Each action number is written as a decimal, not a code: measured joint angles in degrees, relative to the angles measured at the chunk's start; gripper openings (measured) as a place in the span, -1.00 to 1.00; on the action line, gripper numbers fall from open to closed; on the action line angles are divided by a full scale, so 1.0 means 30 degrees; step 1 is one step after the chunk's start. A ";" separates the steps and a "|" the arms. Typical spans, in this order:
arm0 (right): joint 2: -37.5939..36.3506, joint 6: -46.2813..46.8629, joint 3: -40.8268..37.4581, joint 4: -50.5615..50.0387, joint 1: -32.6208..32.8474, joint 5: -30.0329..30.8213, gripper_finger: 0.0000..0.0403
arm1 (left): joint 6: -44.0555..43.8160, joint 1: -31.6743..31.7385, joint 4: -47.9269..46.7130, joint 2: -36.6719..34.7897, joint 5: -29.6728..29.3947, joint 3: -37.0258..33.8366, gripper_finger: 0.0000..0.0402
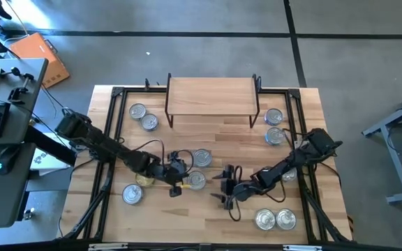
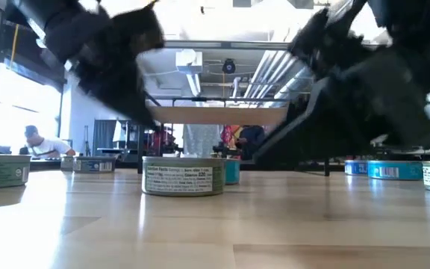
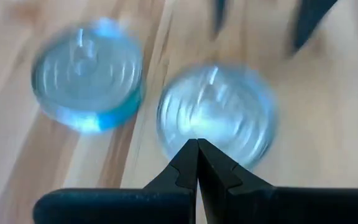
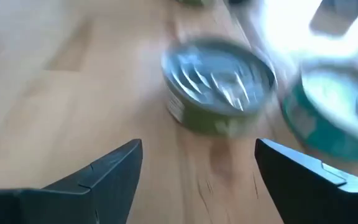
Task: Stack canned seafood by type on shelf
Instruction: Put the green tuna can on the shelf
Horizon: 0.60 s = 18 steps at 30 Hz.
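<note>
The shelf (image 1: pixel 213 93) stands at the back of the table (image 1: pixel 187 216). Its top is bare. All the cans sit on the table, not on the shelf.

Two cans (image 1: pixel 144 116) sit just beside the shelf's left legs. Two more cans (image 1: pixel 273 125) sit just beside its right legs. In front of the shelf, near the middle of the table, are a can with a blue side (image 3: pixel 87 73) and a can with a greenish side (image 4: pixel 219 84), close together but not touching. Farther from the shelf, two cans sit near the front left of the table and a pair of cans (image 1: pixel 276 219) sits near the front right.

The left tool (image 3: pixel 197 163) is shut tight, with its two tips pressed together. It holds nothing. It hangs right at the edge of the greenish can.

The right tool (image 4: pixel 197 165) is wide open and holds nothing. It points at the greenish can from the other side, a little way off.
</note>
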 joint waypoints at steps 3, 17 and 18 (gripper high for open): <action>-0.0126 -0.3432 0.0597 -0.0111 -0.0101 -0.0767 0.50 | -0.0769 0.0116 0.0236 0.0407 -0.0027 -0.0487 -1.00; 0.1131 -0.5700 0.5095 -0.5776 -0.1416 -0.3971 0.10 | -0.1541 -0.0726 0.8306 0.4428 0.1706 -0.0573 -1.00; 0.1128 -0.5207 0.5273 -0.6310 -0.1276 -0.3872 0.08 | -0.1536 -0.0784 0.8483 0.4591 0.1690 -0.0372 -1.00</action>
